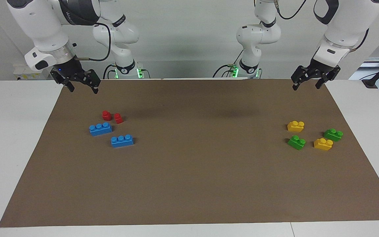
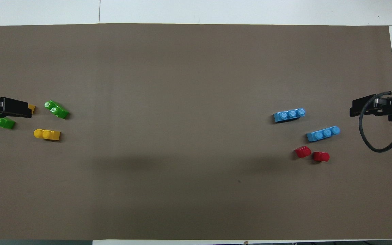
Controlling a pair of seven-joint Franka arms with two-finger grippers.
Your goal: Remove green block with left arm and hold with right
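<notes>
Green block [image 1: 296, 142]: light, rigid, slick plastic; grip its flat sides below the studs; left gripper [image 1: 304, 83] and right gripper [image 1: 80, 87] wide, empty.

light: even, bright, from overhead
shadows: two soft dark patches on brown mat [image 1: 189, 184], robots' end; short, tight under bricks
glare: white spots on green block [image 2: 56, 109] studs, overhead view
focus: sharp in both views
edges: no obvious warp

- The brown mat [image 1: 189, 184] is seen by the facing view from high across the table, toward the robots.
- It is seen steeply downward by the overhead view.
- The mat is shared by both views.
</notes>
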